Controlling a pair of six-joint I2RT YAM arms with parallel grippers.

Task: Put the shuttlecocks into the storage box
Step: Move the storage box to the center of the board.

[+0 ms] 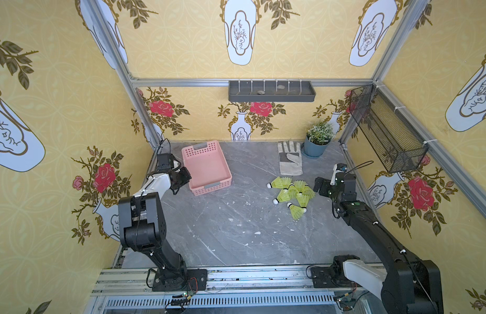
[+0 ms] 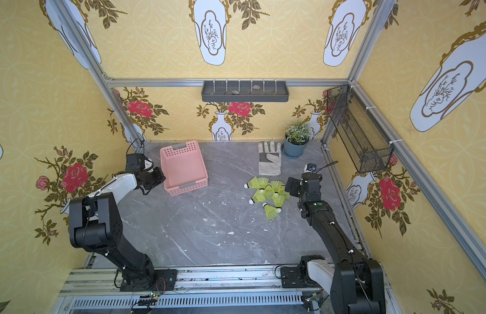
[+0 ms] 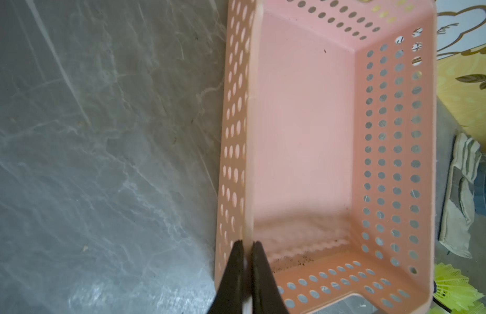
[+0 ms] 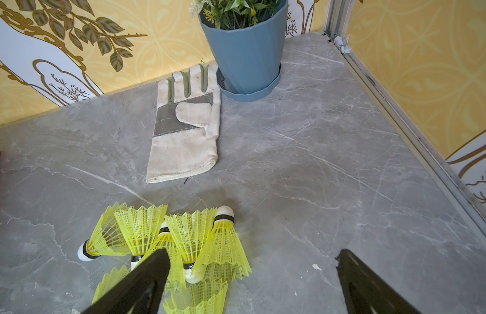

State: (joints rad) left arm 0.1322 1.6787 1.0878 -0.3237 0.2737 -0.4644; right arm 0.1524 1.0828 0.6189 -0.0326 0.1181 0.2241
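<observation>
Grey marble-look counter (image 1: 236,231), walled in yellow floral wallpaper (image 1: 182,40). The pink perforated storage box (image 1: 206,168) lies near its far left corner, the left gripper (image 3: 248,269) pinched shut on a long wall. Neon shuttlecocks (image 1: 285,195) lie heaped near the right edge beside the right gripper (image 4: 252,252), which is wide open and holds nothing.

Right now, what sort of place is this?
Likely a robot test booth, not a home: wallpaper panels on an aluminium frame, with a left arm and a right arm bolted to a rail.
</observation>
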